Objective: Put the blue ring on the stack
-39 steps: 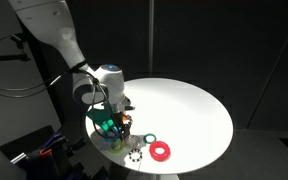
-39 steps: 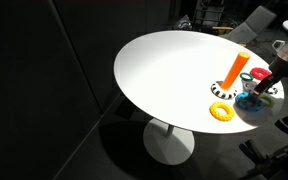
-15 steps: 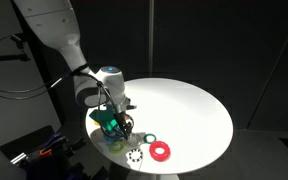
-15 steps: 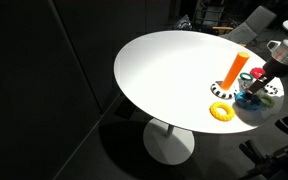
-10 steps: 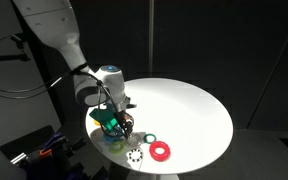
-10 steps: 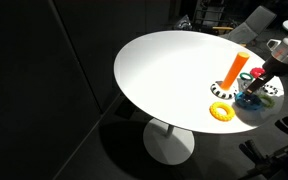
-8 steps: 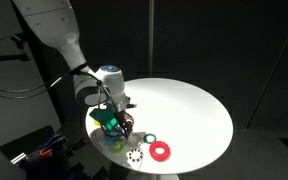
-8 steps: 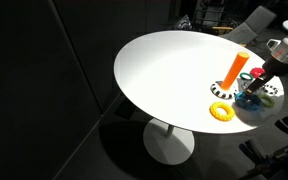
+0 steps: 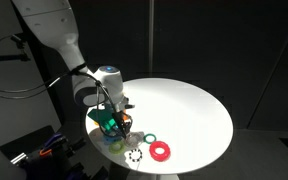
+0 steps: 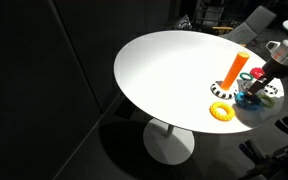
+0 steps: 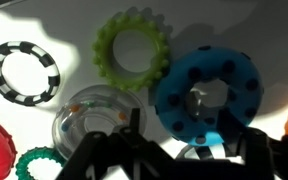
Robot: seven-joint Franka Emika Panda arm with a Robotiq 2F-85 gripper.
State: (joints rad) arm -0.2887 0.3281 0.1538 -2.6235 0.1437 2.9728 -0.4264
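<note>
At the left of the wrist view lies a black-and-white striped plastic ring (image 11: 22, 72). Beside it are a clear plastic ring (image 11: 92, 112) and, above that, a knobbly yellow-green plastic ring (image 11: 134, 48). Right of these sits the light blue plastic ring (image 11: 212, 92), flat on the round white table (image 10: 164, 70). The black Robotiq gripper (image 11: 174, 135) comes in from the bottom edge directly over it. Its dark fingers seem to straddle the lower left of the blue ring's wall, and the tips are still parted, not pressed in. The ring is not held.

In an exterior view the blue ring (image 10: 249, 100) lies just beside the stack (image 10: 236, 68), a tall upright orange plastic peg on a small round base. A yellow plastic ring (image 10: 221, 111) lies near them towards the table's edge.

The step in hand looks like the pick: the gripper is low over the ring, and the ring is not yet lifted. The next move needs a firm pinch on the wall and a lift above the peg's top. Then comes a short shift sideways until the hole is centred over the peg, then the release.
</note>
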